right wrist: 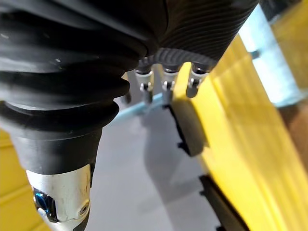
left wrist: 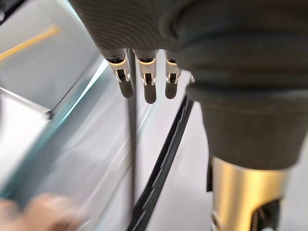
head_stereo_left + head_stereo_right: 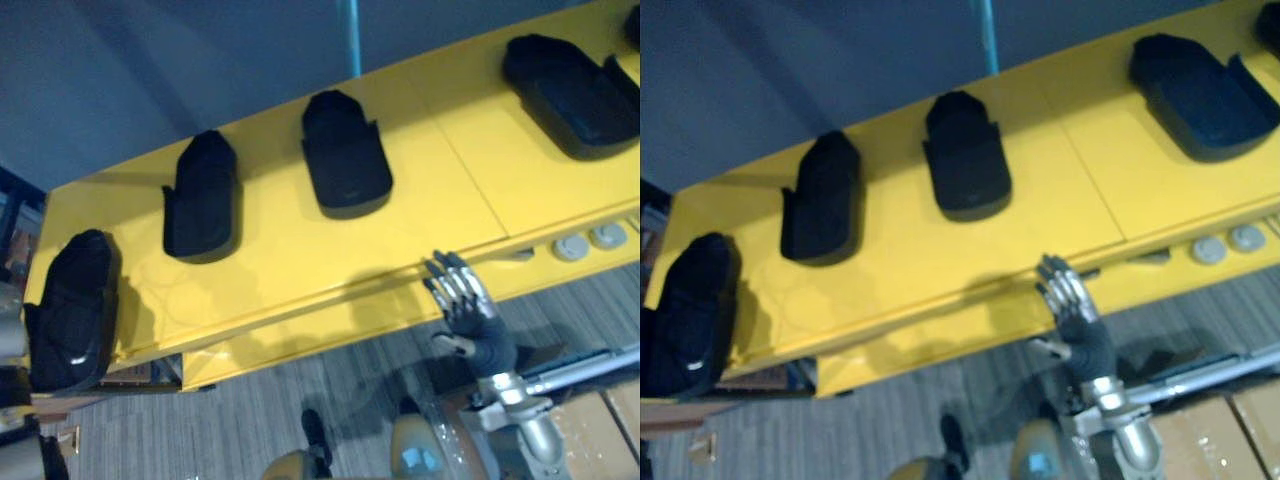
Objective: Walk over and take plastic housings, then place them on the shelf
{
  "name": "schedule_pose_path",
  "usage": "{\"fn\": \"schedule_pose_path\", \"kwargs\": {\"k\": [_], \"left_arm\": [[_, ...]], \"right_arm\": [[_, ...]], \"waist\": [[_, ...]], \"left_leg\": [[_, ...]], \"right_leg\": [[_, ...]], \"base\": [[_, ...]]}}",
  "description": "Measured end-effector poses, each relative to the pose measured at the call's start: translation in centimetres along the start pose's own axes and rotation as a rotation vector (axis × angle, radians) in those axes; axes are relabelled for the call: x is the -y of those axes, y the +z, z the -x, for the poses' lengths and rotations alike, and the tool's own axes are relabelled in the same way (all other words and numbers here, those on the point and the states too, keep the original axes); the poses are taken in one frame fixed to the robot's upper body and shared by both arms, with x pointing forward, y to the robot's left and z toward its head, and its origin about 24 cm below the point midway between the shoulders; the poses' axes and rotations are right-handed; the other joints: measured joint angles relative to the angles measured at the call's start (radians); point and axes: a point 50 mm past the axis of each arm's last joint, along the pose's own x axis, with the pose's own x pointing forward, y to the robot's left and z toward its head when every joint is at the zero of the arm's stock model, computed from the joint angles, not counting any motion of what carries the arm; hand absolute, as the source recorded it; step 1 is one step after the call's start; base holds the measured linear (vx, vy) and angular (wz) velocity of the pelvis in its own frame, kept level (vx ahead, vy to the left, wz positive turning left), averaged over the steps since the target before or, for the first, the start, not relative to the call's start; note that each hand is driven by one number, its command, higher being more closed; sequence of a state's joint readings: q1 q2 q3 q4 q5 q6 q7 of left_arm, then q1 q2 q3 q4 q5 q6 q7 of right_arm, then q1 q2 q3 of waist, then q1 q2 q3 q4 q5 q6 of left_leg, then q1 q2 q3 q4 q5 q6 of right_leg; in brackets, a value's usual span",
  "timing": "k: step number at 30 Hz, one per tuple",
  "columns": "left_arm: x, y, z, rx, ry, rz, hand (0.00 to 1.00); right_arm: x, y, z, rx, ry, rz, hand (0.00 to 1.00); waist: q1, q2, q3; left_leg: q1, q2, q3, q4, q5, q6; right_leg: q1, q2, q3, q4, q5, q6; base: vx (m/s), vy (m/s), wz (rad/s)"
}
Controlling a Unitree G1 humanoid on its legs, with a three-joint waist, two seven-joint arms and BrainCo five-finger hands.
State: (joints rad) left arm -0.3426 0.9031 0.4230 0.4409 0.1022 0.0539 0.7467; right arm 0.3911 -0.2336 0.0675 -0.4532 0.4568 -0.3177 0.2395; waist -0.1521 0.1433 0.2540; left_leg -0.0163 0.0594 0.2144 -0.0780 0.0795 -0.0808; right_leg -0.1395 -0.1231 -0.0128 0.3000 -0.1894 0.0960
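Several black plastic housings lie in a row on the yellow shelf (image 3: pixel 270 250): one at the far left end (image 3: pixel 70 310), then one (image 3: pixel 203 196), a middle one (image 3: pixel 345 155) and one at the right (image 3: pixel 570 90). My right hand (image 3: pixel 462 300) is at the shelf's front edge, below and to the right of the middle housing, fingers straight and holding nothing. Its fingers (image 1: pixel 166 86) point along the yellow surface in the right wrist view. My left hand (image 2: pixel 144 82) shows its fingers straight against a grey panel, with nothing in it.
Two round grey discs (image 3: pixel 590 242) sit on the lower yellow shelf at the right. Cardboard boxes (image 3: pixel 620 420) stand on the grey carpet at the lower right. A dark blue wall with a teal strip (image 3: pixel 348 35) rises behind the shelf.
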Motion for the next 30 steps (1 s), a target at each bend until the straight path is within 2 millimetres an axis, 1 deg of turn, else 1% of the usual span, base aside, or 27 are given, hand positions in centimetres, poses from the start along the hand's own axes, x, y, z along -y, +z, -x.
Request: {"fn": "schedule_pose_path", "kwargs": {"k": [2,4,5,6,7,8,9,11,12,14,16,18,19,20,22,25,26,27,29,30], "left_arm": [[1.8,0.9,0.4,0.030,-0.011,0.087,0.00],[3.8,2.4,1.0,0.044,-0.038,0.176,0.00],[4.6,3.3,2.0,0.068,-0.063,0.243,0.00],[4.9,3.7,2.7,0.078,-0.079,0.281,0.00],[5.3,4.9,4.6,0.106,-0.112,0.378,0.00],[5.1,5.7,6.9,0.140,-0.157,0.473,0.00],[4.7,6.2,8.7,0.159,-0.199,0.541,0.00],[3.6,6.4,12.5,0.150,-0.287,0.646,0.00],[2.5,6.3,14.9,0.122,-0.342,0.703,1.00],[0.6,5.9,17.8,0.073,-0.445,0.759,1.00],[-0.4,5.3,19.0,0.042,-0.499,0.761,1.00],[-1.6,4.1,20.3,-0.029,-0.562,0.781,1.00],[-2.0,3.8,20.6,-0.046,-0.574,0.786,1.00],[-2.8,3.2,21.2,-0.077,-0.594,0.788,1.00],[-3.8,2.6,21.3,-0.086,-0.577,0.767,1.00],[-4.6,2.8,20.9,-0.067,-0.533,0.772,1.00],[-5.1,2.6,20.5,-0.066,-0.487,0.763,1.00],[-5.5,2.4,20.3,-0.067,-0.446,0.759,1.00],[-6.2,2.0,19.9,-0.077,-0.360,0.758,1.00],[-6.3,1.9,19.9,-0.084,-0.342,0.757,1.00]], "right_arm": [[0.0,-0.8,-0.9,0.009,0.014,0.004,0.00],[-0.5,-1.7,-2.7,0.013,0.048,0.008,0.00],[-0.9,-1.7,-3.5,0.027,0.060,0.010,0.00],[-1.3,-1.8,-3.6,0.030,0.066,0.002,0.00],[-1.7,-1.8,-3.7,0.040,0.063,0.010,0.00],[-1.9,-2.0,-3.5,0.035,0.038,0.024,0.00],[-2.0,-2.1,-3.3,0.032,0.020,0.036,0.00],[-1.9,-2.0,-3.3,0.040,-0.016,0.055,0.00],[-1.7,-1.9,-3.2,0.057,-0.044,0.055,0.00],[-1.2,-1.4,-3.4,0.086,-0.096,0.060,0.00],[-0.8,-1.2,-3.6,0.101,-0.117,0.068,0.00],[-1.1,-1.2,-4.0,0.109,-0.119,0.064,0.00],[-1.3,-1.2,-4.0,0.110,-0.120,0.068,0.00],[-1.8,-1.4,-4.2,0.110,-0.116,0.063,0.00],[-2.3,-1.7,-4.4,0.108,-0.117,0.037,0.00],[-2.4,-2.2,-4.5,0.089,-0.133,0.023,0.00],[-2.4,-2.8,-4.6,0.066,-0.131,0.018,0.00],[-2.7,-3.2,-4.6,0.053,-0.125,0.009,0.00],[-2.8,-3.7,-4.5,0.030,-0.123,0.005,0.00],[-2.9,-3.9,-4.4,0.021,-0.120,0.002,0.00]], "waist": [[0.001,-0.007,-0.020],[0.003,-0.018,-0.028],[0.001,-0.019,-0.041],[0.002,-0.018,-0.048],[0.001,-0.020,-0.063],[0.001,-0.026,-0.080],[0.003,-0.033,-0.085],[0.011,-0.046,-0.100],[0.017,-0.052,-0.114],[0.049,-0.061,-0.134],[0.075,-0.061,-0.140],[0.124,-0.063,-0.153],[0.132,-0.063,-0.158],[0.144,-0.069,-0.166],[0.148,-0.076,-0.173],[0.170,-0.096,-0.179],[0.174,-0.108,-0.187],[0.178,-0.113,-0.192],[0.175,-0.125,-0.195],[0.178,-0.127,-0.196]], "left_leg": [[0.003,0.002,-0.013,0.000,0.000,0.000],[0.016,0.003,-0.011,0.000,0.000,0.000],[0.016,0.004,-0.010,0.000,-0.001,0.000],[0.016,0.004,-0.010,0.000,-0.001,0.000],[0.018,0.005,-0.011,-0.001,-0.001,0.000],[0.024,0.006,-0.011,-0.001,-0.001,0.000],[0.036,0.006,-0.012,-0.002,-0.001,0.000],[0.057,0.007,-0.014,-0.002,-0.001,0.000],[0.064,0.008,-0.019,-0.002,-0.001,0.000],[0.067,0.012,-0.048,-0.002,-0.002,-0.001],[0.068,0.018,-0.067,-0.003,-0.011,-0.002],[0.065,0.020,-0.082,-0.008,-0.012,-0.003],[0.064,0.019,-0.090,-0.009,-0.012,-0.003],[0.059,0.017,-0.103,-0.009,-0.014,0.001],[0.046,0.015,-0.113,-0.010,-0.008,0.000],[0.029,0.013,-0.124,-0.010,0.004,-0.001],[0.026,0.011,-0.127,-0.010,0.010,0.000],[0.023,0.010,-0.131,-0.010,0.013,-0.002],[0.010,0.006,-0.152,-0.011,0.020,0.001],[0.005,0.006,-0.157,-0.011,0.021,0.001]], "right_leg": [[0.019,0.000,-0.014,-0.018,0.001,-0.001],[0.030,0.001,-0.011,-0.023,0.006,-0.002],[0.038,0.002,-0.011,-0.037,0.014,-0.001],[0.041,0.003,-0.011,-0.044,0.020,-0.001],[0.057,0.005,-0.013,-0.061,0.031,0.000],[0.072,0.006,-0.014,-0.079,0.037,0.002],[0.091,0.006,-0.015,-0.093,0.041,0.002],[0.135,0.006,-0.026,-0.126,0.048,0.002],[0.160,0.006,-0.046,-0.148,0.053,0.002],[0.195,0.010,-0.078,-0.174,0.059,-0.001],[0.215,0.017,-0.104,-0.189,0.065,-0.001],[0.234,0.021,-0.126,-0.214,0.078,-0.002],[0.241,0.021,-0.131,-0.223,0.082,-0.002],[0.250,0.018,-0.151,-0.242,0.085,-0.002],[0.247,0.017,-0.163,-0.251,0.086,-0.005],[0.245,0.019,-0.180,-0.268,0.097,-0.004],[0.246,0.019,-0.182,-0.274,0.100,-0.003],[0.246,0.019,-0.186,-0.276,0.104,-0.007],[0.246,0.017,-0.208,-0.278,0.109,-0.004],[0.246,0.017,-0.214,-0.278,0.109,-0.004]], "base": [[0.03,0.004,0.16],[0.00,0.001,-0.04],[0.00,0.004,-0.12],[0.03,0.010,-0.08],[0.06,0.004,-0.07],[0.08,0.000,-0.03],[0.07,-0.011,0.00],[0.06,-0.016,0.13],[0.04,-0.021,0.29],[0.01,-0.026,0.43],[-0.05,-0.013,0.41],[-0.11,-0.001,0.31],[-0.13,0.007,0.33],[-0.10,0.010,0.28],[-0.09,0.017,0.23],[-0.06,0.021,0.13],[-0.02,0.015,0.04],[-0.01,0.009,0.09],[0.00,-0.006,0.23],[0.01,-0.009,0.32]]}}
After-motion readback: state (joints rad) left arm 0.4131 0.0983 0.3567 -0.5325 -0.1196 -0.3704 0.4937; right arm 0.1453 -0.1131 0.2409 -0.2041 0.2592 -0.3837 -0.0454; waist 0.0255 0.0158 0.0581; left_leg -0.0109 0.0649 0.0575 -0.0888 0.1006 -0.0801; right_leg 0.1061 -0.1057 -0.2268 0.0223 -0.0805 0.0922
